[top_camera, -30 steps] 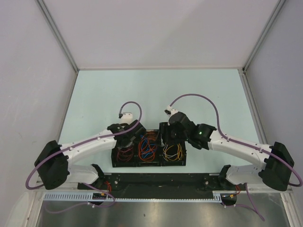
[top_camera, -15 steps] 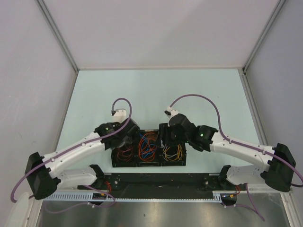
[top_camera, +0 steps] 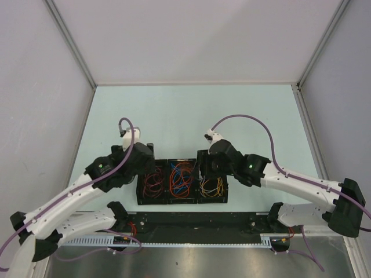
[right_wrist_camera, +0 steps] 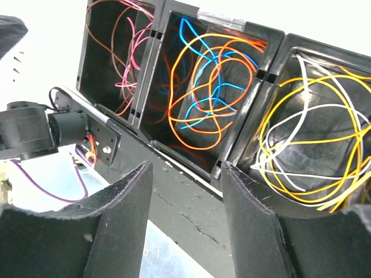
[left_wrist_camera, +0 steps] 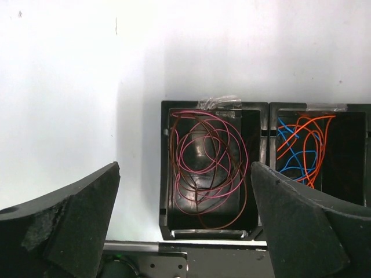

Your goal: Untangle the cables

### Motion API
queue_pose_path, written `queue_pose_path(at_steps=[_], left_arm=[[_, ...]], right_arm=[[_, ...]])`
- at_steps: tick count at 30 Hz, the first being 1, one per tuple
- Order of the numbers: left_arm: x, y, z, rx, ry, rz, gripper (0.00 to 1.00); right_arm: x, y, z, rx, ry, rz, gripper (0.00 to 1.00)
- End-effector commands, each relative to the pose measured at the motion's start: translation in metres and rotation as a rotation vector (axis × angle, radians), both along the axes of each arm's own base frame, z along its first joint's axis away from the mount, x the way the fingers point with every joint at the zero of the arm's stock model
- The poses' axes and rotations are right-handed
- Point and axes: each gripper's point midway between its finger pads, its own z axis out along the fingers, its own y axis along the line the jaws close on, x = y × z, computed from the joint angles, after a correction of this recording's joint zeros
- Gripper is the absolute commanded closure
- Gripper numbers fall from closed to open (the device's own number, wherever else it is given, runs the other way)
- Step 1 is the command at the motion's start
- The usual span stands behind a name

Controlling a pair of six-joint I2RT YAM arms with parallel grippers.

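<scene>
Your left fingers [left_wrist_camera: 69, 226] and right fingers [right_wrist_camera: 116, 231] hang empty above a black three-compartment tray [top_camera: 181, 201] of cables [top_camera: 181, 180] on the pale worktop [top_camera: 191, 110].
The left fingers are spread wide with nothing between them. From the left wrist, the pink and brown cables [left_wrist_camera: 206, 168] lie coiled in the left compartment, framed in the gap between the two fingers and touching neither. The right fingers are partly apart, holding nothing, above the tray's right end. From the right wrist, the yellow and white cables [right_wrist_camera: 313, 150] fill the right compartment just beyond one finger, and the orange and blue cables [right_wrist_camera: 208, 87] lie in the middle compartment beyond the gap.
</scene>
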Motion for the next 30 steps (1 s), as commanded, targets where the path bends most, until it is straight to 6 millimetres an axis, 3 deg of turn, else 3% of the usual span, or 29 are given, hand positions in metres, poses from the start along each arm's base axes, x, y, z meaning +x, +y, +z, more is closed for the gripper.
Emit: queue_pose_path(at_steps=[1,3,7,10,12,14,17,23,26,30], left_arm=[[0.008,0.004,0.024,0.012,-0.099,-0.074,0.0],[0.01,0.004,0.03,-0.008,-0.134,-0.084,0.0],[0.017,0.004,0.038,-0.028,-0.229,-0.101,0.0],[0.02,0.01,0.042,-0.021,-0.291,-0.1,0.0],[0.02,0.015,0.044,-0.025,-0.32,-0.088,0.0],[0.02,0.014,0.047,-0.044,-0.358,-0.109,0.0],[0.018,0.017,0.045,-0.021,-0.373,-0.132,0.0],[0.016,0.018,0.043,-0.027,-0.366,-0.138,0.0],[0.014,0.013,0.04,-0.037,-0.354,-0.161,0.0],[0.014,0.01,0.039,-0.042,-0.349,-0.175,0.0]], right_arm=[[0.007,-0.005,0.014,0.011,-0.041,-0.037,0.45],[0.011,-0.011,0.013,-0.005,-0.057,-0.047,0.44],[0.024,-0.03,0.016,-0.037,-0.089,-0.076,0.32],[0.045,-0.056,0.022,-0.065,-0.137,-0.168,0.2],[0.06,-0.079,0.034,-0.073,-0.185,-0.279,0.07],[0.075,-0.102,0.051,-0.089,-0.286,-0.385,0.0],[0.097,-0.129,0.069,-0.148,-0.423,-0.51,0.0],[0.132,-0.183,0.073,-0.366,-0.586,-0.818,0.07],[0.15,-0.188,0.067,-0.597,-0.69,-0.677,0.01],[0.175,-0.215,0.059,-0.702,-0.704,-0.755,0.0]])
